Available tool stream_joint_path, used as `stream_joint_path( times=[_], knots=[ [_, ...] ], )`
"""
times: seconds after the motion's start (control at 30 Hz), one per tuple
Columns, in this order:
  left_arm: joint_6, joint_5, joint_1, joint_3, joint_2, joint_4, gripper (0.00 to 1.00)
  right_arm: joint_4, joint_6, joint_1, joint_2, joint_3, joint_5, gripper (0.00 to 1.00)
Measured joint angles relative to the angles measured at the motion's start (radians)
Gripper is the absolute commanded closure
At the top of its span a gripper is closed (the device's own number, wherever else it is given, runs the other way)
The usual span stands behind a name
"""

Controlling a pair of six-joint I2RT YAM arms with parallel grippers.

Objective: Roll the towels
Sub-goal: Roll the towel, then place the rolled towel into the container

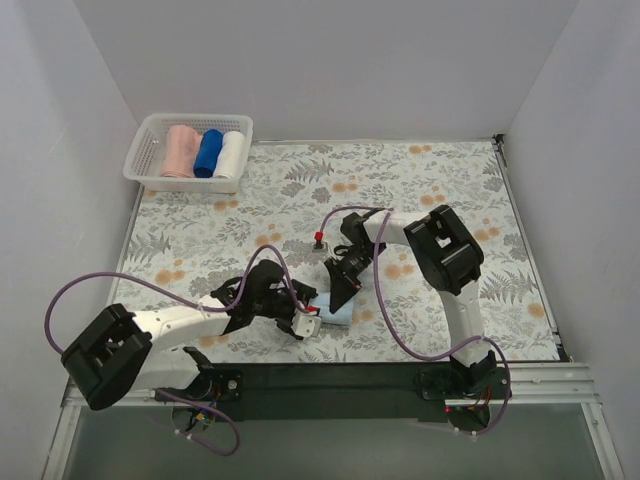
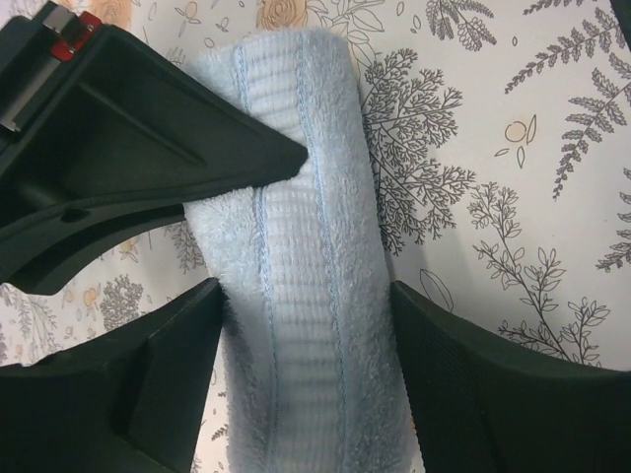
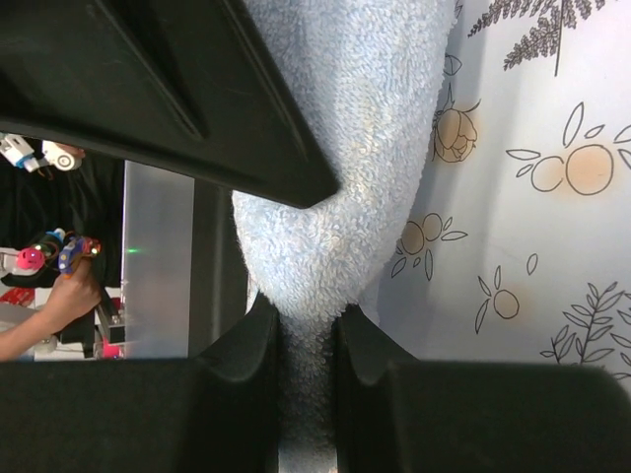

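Sky-blue towel [image 1: 337, 314] lies rolled on counter [image 1: 420, 190], 6 o'clock of centre. Right pincer [image 3: 308, 340] pinched tight on its end. Left pincer [image 2: 304, 291] spread wide, straddling the roll. Pink towel [image 1: 180, 150] in basket [image 1: 140, 150], 11 o'clock.

You had the sky-blue towel [image 1: 337, 316] lying near the front, about the middle between left and right. It was a thick terry bundle that looked rolled, with ribbed woven bands and stitched lines running along its length. One end was pinched thin in the right gripper [image 3: 311, 335], and the rest stayed full and fluffy. Your salmon-pink towel [image 1: 181, 150] lay rolled at the far left, leftmost in the white basket [image 1: 150, 128], lengthwise near to far.
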Motion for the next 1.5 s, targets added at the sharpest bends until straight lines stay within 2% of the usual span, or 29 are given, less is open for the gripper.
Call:
stream_joint_path(
  times=[0.17, 0.3, 0.33, 0.4, 0.43, 0.5, 0.53, 0.6, 0.63, 0.7, 0.77, 0.8, 0.93, 1.07, 1.17, 1.3, 1.5],
  knots=[
    [0.029, 0.009, 0.005, 0.018, 0.042, -0.014, 0.52, -0.037, -0.015, 0.004, 0.021, 0.026, 0.002, 0.99],
    [0.045, 0.019, 0.01, 0.058, 0.08, -0.061, 0.68, -0.076, -0.029, 0.009, 0.04, 0.057, 0.012, 0.99],
    [0.047, 0.022, 0.013, 0.076, 0.095, -0.081, 0.77, -0.084, -0.029, 0.011, 0.043, 0.064, 0.018, 0.99],
    [0.044, 0.027, 0.016, 0.113, 0.121, -0.123, 0.85, -0.097, -0.029, 0.014, 0.046, 0.076, 0.03, 0.98],
    [0.042, 0.028, 0.018, 0.13, 0.131, -0.146, 0.93, -0.103, -0.028, 0.015, 0.047, 0.081, 0.038, 0.93],
    [0.033, 0.029, 0.019, 0.157, 0.141, -0.186, 1.0, -0.112, -0.019, 0.018, 0.048, 0.095, 0.058, 0.84],
    [0.027, 0.027, 0.02, 0.165, 0.143, -0.204, 1.0, -0.118, -0.013, 0.02, 0.05, 0.102, 0.068, 0.73],
    [0.013, 0.019, 0.019, 0.176, 0.142, -0.23, 1.0, -0.128, 0.011, 0.021, 0.051, 0.116, 0.084, 0.61],
    [0.005, 0.015, 0.02, 0.182, 0.14, -0.246, 1.0, -0.131, 0.019, 0.021, 0.051, 0.126, 0.098, 0.43],
    [-0.026, 0.01, 0.029, 0.196, 0.129, -0.292, 1.0, -0.129, 0.04, 0.015, 0.051, 0.139, 0.111, 0.26],
    [-0.065, 0.014, 0.051, 0.215, 0.116, -0.368, 1.0, -0.144, 0.059, -0.013, 0.034, 0.154, 0.113, 0.16],
    [-0.087, 0.019, 0.073, 0.227, 0.114, -0.406, 1.0, -0.14, 0.061, -0.035, 0.018, 0.162, 0.134, 0.07],
    [-0.179, 0.03, 0.213, 0.314, 0.13, -0.553, 1.0, -0.088, 0.08, -0.173, -0.042, 0.186, 0.211, 0.02],
    [-0.269, 0.042, 0.389, 0.473, 0.191, -0.665, 1.0, -0.071, 0.105, -0.311, -0.108, 0.187, 0.221, 0.01],
    [-0.319, 0.068, 0.531, 0.644, 0.271, -0.708, 1.0, -0.069, 0.116, -0.373, -0.165, 0.18, 0.22, 0.01],
    [-0.37, 0.085, 0.717, 0.888, 0.406, -0.726, 1.0, -0.074, 0.123, -0.389, -0.228, 0.146, 0.209, 0.01],
    [-0.485, 0.058, 0.972, 1.386, 0.7, -0.701, 1.0, -0.08, 0.14, -0.387, -0.248, 0.098, 0.203, 0.01]
  ],
)
